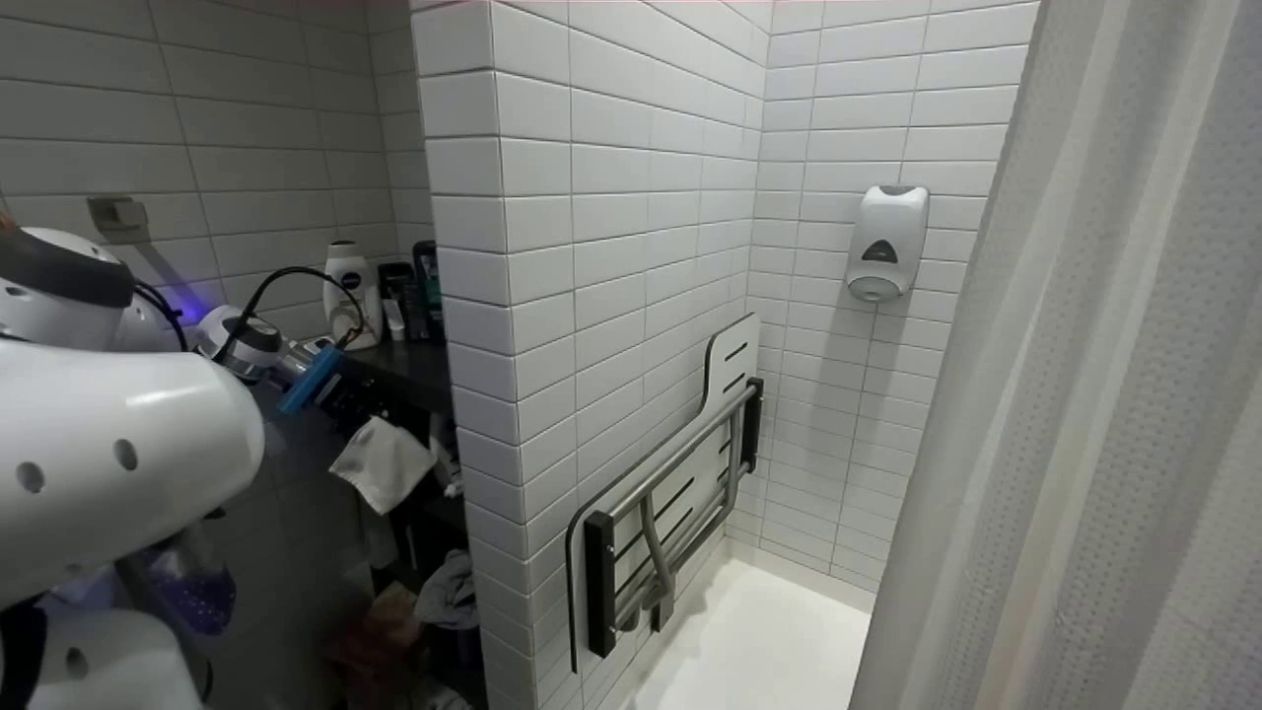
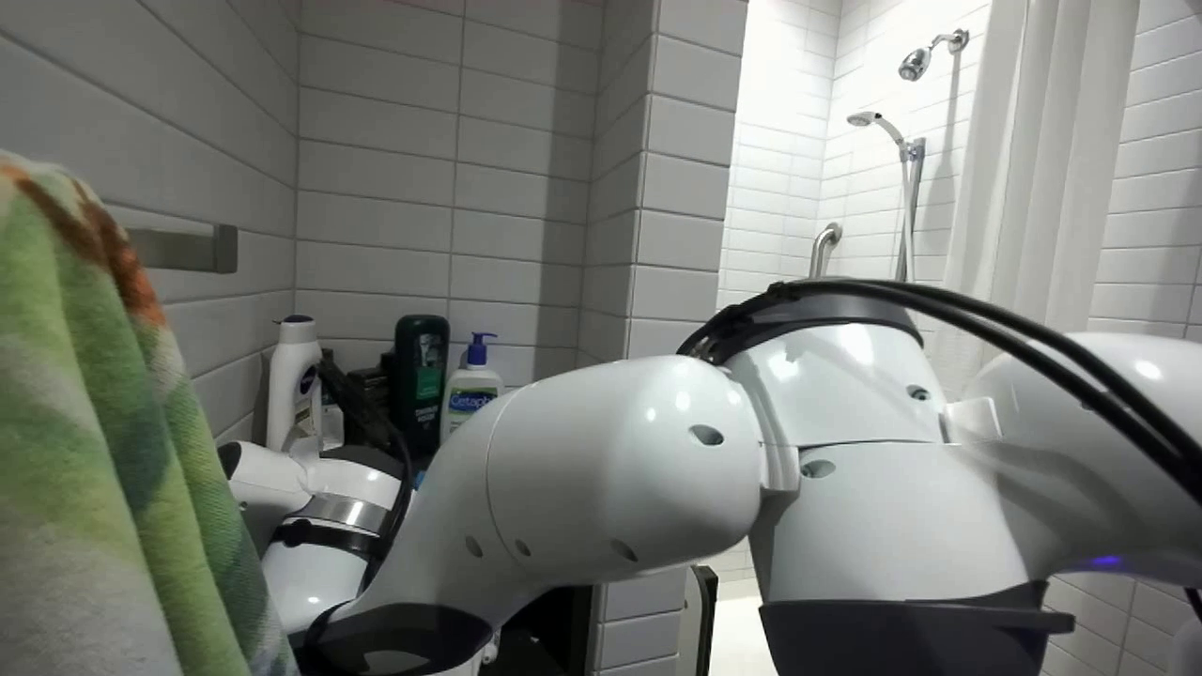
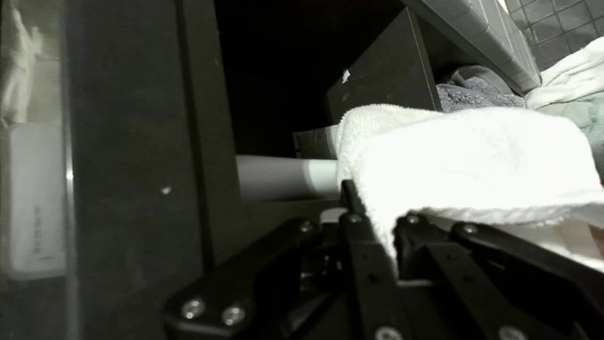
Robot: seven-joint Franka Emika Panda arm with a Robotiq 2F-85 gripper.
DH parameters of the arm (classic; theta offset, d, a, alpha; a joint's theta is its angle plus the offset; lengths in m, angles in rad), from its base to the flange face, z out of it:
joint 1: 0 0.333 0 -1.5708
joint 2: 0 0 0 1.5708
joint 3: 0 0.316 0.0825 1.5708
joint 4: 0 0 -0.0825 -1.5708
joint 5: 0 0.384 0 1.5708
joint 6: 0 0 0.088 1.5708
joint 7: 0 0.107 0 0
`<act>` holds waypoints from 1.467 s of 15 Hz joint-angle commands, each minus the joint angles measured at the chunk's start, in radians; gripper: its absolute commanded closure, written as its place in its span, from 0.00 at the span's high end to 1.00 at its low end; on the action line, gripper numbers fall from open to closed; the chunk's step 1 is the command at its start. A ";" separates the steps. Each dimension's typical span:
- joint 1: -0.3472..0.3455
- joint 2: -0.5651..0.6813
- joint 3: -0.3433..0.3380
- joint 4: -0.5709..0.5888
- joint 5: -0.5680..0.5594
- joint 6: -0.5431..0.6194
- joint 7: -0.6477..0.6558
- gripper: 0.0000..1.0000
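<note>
White cloth (image 3: 476, 160): soft looped terry with a thick ribbed hem, hanging in front of the shelf unit (image 3: 134, 141).
Claw (image 3: 377, 222): black, studded with screw heads, pinched closed on one edge of the cloth.
Compartments: dark and smooth-sided; one holds a smooth pale cylinder (image 3: 283, 178), blurred, another a nubbly grey towel (image 3: 476, 89).
Bottles: atop the unit, a slim white bottle (image 2: 291, 385), a dark green bottle (image 2: 420, 376) and a blue-topped pump bottle (image 2: 470, 399).
Lettering: "Cetaph" on the pump bottle; the green bottle's print is too small to read.
Wall (image 1: 631, 227): glossy white rectangular tiles.
</note>
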 commanded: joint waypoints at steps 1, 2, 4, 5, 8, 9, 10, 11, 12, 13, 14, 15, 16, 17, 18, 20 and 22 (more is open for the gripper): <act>0.033 0.006 -0.075 -0.134 0.066 0.226 -0.105 0.02; 0.054 0.016 -0.087 -0.174 0.103 0.255 -0.136 0.02; 0.112 0.033 -0.118 -0.280 0.193 0.325 -0.216 0.02; 0.149 0.038 -0.139 -0.341 0.244 0.363 -0.268 0.02; 0.252 0.075 -0.164 -0.545 0.447 0.511 -0.479 0.02; 0.268 0.101 -0.146 -0.603 0.502 0.574 -0.551 0.02; 0.273 0.145 -0.112 -0.656 0.546 0.643 -0.625 0.02; 0.271 0.190 -0.077 -0.701 0.579 0.714 -0.697 0.02; 0.261 0.241 -0.037 -0.740 0.600 0.788 -0.766 0.02; 0.242 0.299 0.009 -0.776 0.604 0.863 -0.830 0.02; 0.216 0.347 0.057 -0.804 0.614 0.944 -0.893 0.02; 0.186 0.391 0.107 -0.834 0.630 1.019 -0.953 0.02; 0.149 0.438 0.156 -0.852 0.636 1.084 -1.011 0.02; 0.108 0.484 0.205 -0.869 0.635 1.131 -1.069 0.02; 0.068 0.530 0.253 -0.887 0.631 1.166 -1.127 0.02; -0.036 0.625 0.360 -0.919 0.622 1.226 -1.248 0.02; -0.159 0.719 0.486 -0.944 0.612 1.275 -1.374 0.02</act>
